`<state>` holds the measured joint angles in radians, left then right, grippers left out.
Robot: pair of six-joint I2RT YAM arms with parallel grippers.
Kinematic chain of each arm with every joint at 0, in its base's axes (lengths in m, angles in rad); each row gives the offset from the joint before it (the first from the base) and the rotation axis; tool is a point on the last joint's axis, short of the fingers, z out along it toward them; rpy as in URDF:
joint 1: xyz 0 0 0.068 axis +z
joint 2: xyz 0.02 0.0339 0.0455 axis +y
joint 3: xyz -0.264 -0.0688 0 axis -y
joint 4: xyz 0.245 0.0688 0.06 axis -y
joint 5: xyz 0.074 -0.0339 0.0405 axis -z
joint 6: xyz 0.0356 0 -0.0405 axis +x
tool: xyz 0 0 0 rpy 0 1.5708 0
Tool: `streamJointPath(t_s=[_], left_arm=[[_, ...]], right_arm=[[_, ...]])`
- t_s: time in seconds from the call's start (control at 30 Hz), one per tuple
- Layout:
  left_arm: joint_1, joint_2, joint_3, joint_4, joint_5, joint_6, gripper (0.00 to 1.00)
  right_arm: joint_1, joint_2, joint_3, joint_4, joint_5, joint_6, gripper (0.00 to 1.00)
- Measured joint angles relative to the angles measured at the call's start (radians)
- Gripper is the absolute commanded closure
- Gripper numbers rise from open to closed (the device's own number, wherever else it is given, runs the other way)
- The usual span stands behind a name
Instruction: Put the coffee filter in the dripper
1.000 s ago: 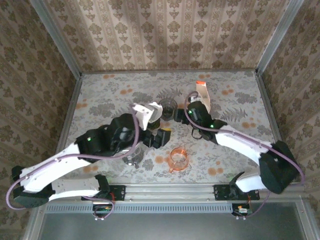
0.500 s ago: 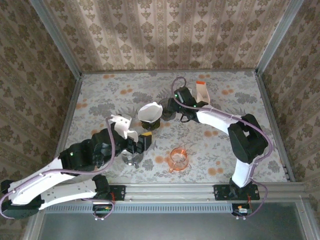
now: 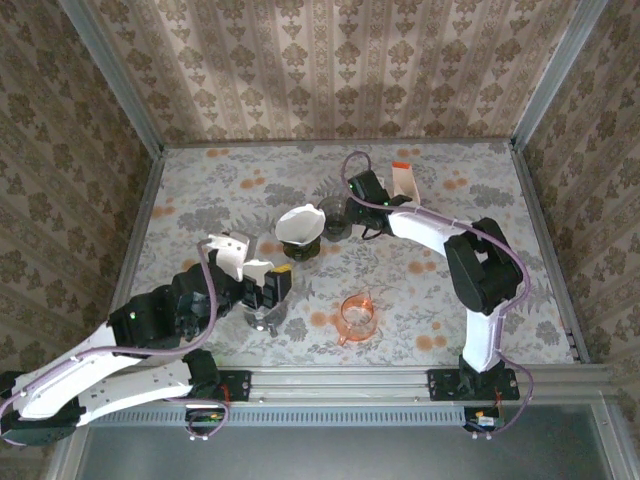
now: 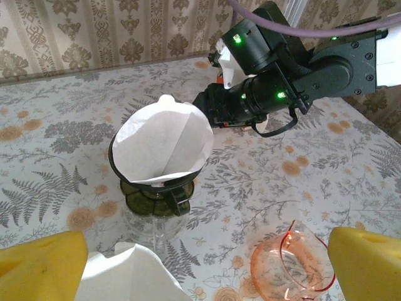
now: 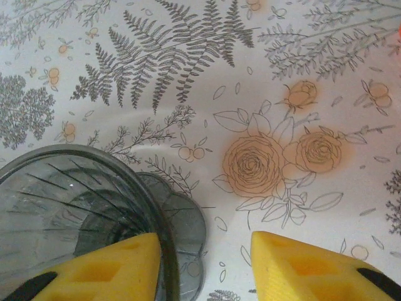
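Note:
A white coffee filter [image 4: 161, 139] sits open inside a dark green dripper [image 4: 154, 194] on a glass server; in the top view the filter [image 3: 299, 223] is at mid-table. My left gripper [image 4: 203, 269] hangs open, near and left of it, holding nothing, also seen as the left gripper [image 3: 275, 284]. My right gripper [image 3: 344, 212] is at a clear grey dripper [image 5: 75, 207] just right of the filter. Its jaws straddle that dripper's rim: one yellow pad [image 5: 106, 266] is inside the rim and the other stands apart outside it.
An orange see-through dripper [image 3: 357, 315] lies near the front, also visible as the orange dripper [image 4: 291, 263]. A glass vessel [image 3: 265, 316] stands under my left wrist, with white paper [image 4: 125, 276] in the foreground. A white filter pack [image 3: 404, 180] stands at the back right.
My left arm pulled back toward the near left, leaving the filter in the dark dripper. My right gripper swung left to the grey dripper and its jaws have narrowed.

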<state>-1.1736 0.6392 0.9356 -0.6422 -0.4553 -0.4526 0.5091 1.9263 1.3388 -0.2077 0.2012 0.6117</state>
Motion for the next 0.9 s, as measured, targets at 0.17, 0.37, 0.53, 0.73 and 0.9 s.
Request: streamJointPath(t_s=[0.17,0.37,0.53,0.73,0.9], left_arm=[[0.011,-0.009,-0.002,-0.008,-0.003,0.000,0.00],[0.023,-0.018,-0.012,-0.012,-0.002,0.000,0.00],[0.028,-0.029,-0.018,-0.016,-0.002,-0.003,0.00],[0.031,-0.034,-0.026,-0.016,0.003,-0.004,0.00],[0.037,-0.039,-0.026,-0.016,0.002,-0.004,0.00]], right_arm=[[0.000,0.018,0.019,-0.006,-0.008,-0.006,0.79],[-0.003,0.019,0.034,-0.012,-0.016,-0.017,0.91],[-0.019,-0.020,0.024,-0.028,-0.007,-0.056,1.00],[-0.061,-0.169,-0.103,-0.072,0.036,-0.093,1.00],[-0.069,-0.361,-0.238,-0.096,0.056,-0.097,1.00]])
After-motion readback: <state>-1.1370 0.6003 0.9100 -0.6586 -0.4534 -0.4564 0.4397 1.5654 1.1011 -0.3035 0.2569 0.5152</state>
